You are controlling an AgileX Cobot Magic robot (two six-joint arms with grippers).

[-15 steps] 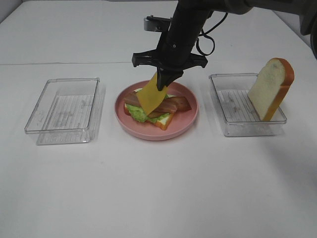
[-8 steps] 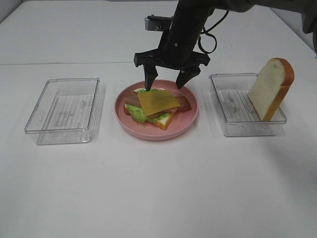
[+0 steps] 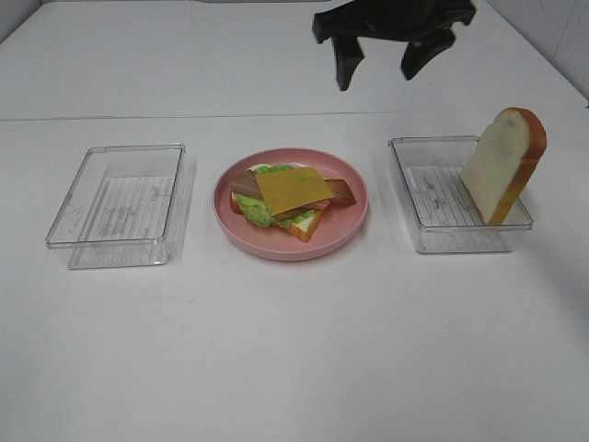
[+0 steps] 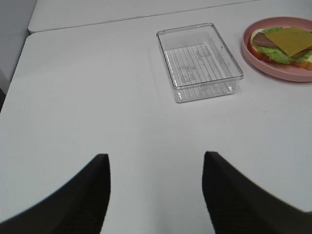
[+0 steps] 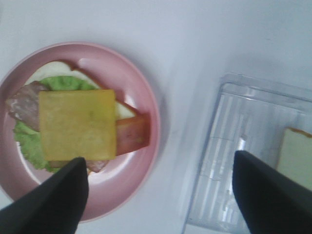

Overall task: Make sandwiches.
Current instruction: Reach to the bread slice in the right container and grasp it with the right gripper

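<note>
A: Where's the sandwich?
B: Open stack (image 3: 287,196) on the pink plate (image 3: 345,224), mid worktop (image 3: 294,350): bread, lettuce, bacon, cheese slice (image 3: 293,190) on top. Second bread slice (image 3: 504,164) leans upright in the right clear tray (image 3: 433,230).
A: Obstructions?
B: Empty clear tray (image 3: 120,204) left of the plate, apart from it. Nothing over the stack.
A: Jaws?
B: Right gripper (image 3: 385,57) high behind the plate, jaws spread, empty. Left gripper (image 4: 155,190) over bare worktop, jaws parted, holding nothing.
</note>
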